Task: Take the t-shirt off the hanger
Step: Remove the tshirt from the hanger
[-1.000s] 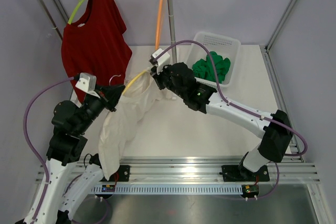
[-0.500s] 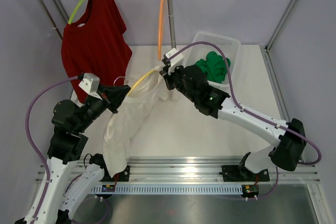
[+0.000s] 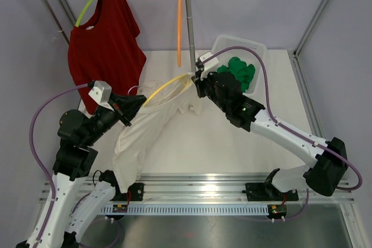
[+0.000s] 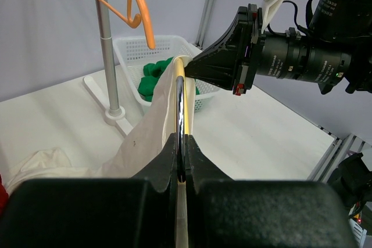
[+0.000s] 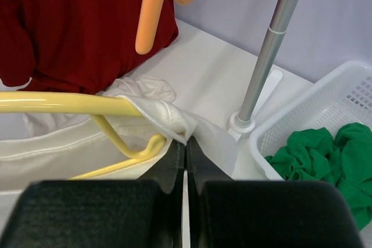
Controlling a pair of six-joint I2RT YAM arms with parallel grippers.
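Your left gripper (image 3: pixel 135 104) is clamped tight on the yellow hanger (image 3: pixel 165 87), well to the left of the rack post (image 3: pixel 190 33) and nearer the arm bases. In the left wrist view the fingers (image 4: pixel 165 158) press together around the hanger's thin bar (image 4: pixel 181 100), with no gap showing.

Your right gripper (image 3: pixel 199 83) sits just in front of the post, at the hanger's far end. Its jaws are pinched shut on an edge of the white t-shirt (image 3: pixel 142 137). The right wrist view shows that fold of cloth (image 5: pixel 168 119) caught at the fingertips, just where it wraps over the end of the yellow bar (image 5: pixel 64 103).

The t-shirt is draped over the hanger between the two grippers. Most of it hangs down and to the left of the post toward the near edge of the counter (image 3: pixel 221 143), and a small bunch lies on the counter by the post's foot.

An orange hanger (image 3: pixel 179 21) hangs from the rail just left of the post. A red shirt (image 3: pixel 104 50) on a green hanger (image 3: pixel 88 7) hangs at the rail's far left end. To the right of the post a white basket (image 3: pixel 258 47) holds a green cloth (image 3: pixel 237 72).
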